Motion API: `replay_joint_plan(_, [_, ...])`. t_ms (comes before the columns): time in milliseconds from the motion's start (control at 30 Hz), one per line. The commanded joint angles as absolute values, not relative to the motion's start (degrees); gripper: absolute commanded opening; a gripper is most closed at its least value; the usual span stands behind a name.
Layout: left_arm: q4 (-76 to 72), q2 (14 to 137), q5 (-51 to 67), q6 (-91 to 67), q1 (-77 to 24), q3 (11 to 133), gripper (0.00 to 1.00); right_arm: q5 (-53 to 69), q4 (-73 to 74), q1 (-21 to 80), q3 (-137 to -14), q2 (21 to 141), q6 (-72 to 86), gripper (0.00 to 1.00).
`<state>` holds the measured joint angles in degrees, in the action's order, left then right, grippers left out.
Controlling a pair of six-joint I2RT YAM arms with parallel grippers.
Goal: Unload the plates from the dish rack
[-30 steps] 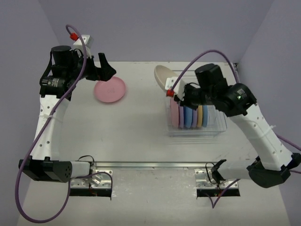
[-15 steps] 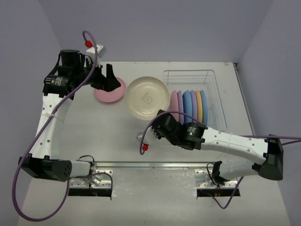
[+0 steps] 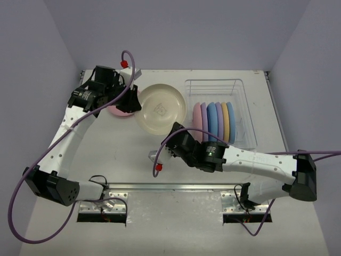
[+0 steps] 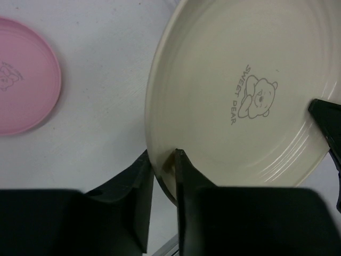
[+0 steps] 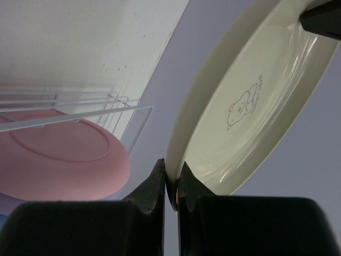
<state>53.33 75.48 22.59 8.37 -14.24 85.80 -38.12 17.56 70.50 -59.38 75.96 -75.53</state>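
A white counter (image 3: 117,154) sits inside a small booth. Three plain lilac-grey walls close it in: a back wall (image 3: 176,32) along the far edge, a left wall (image 3: 32,85) and a right wall (image 3: 314,80) along the sides. A silver rail (image 3: 170,186) runs parallel to the near edge, with two metal brackets (image 3: 101,205) just below it. The light is even and shadows are faint; it seems to come from overhead.
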Motion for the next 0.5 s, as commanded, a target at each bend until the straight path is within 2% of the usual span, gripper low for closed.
replay_joint_plan(0, [49.24, 75.32, 20.57, 8.01, -14.41, 85.09, 0.03, -41.04, 11.09, 70.84, -59.44, 73.94, -75.34, 0.06])
replay_joint_plan(100, [47.58, 75.88, 20.79, 6.74, -14.19, 84.38, 0.00, -41.22, 12.41, 70.60, -58.45, 72.00, -72.95, 0.27])
replay_joint_plan(133, [47.22, 76.11, 21.16, 6.51, -13.78, 84.38, 0.00, -41.21, 13.14, 70.24, -58.48, 71.59, -71.72, 0.41])
replay_joint_plan(167, [46.79, 76.55, 22.04, 6.07, -12.63, 84.39, 0.00, -41.10, 14.44, 69.80, -58.65, 71.32, -69.73, 0.62])
replay_joint_plan(200, [46.33, 76.66, 22.72, 5.99, -11.62, 84.51, 0.00, -40.75, 15.35, 69.12, -58.89, 70.91, -68.47, 0.76])
replay_joint_plan(267, [45.18, 78.24, 25.95, 4.99, -8.11, 85.23, 0.00, -39.11, 17.58, 65.82, -60.25, 69.41, -64.67, 0.94])
replay_joint_plan(333, [44.40, 80.46, 28.33, 4.16, -3.38, 86.47, 0.00, -37.11, 22.08, 61.68, -62.28, 67.95, -59.62, 0.99])
replay_joint_plan(467, [43.09, 86.30, 29.02, 2.61, 4.08, 88.69, 0.00, -31.22, 29.63, 52.48, -67.59, 65.91, -45.79, 0.99])
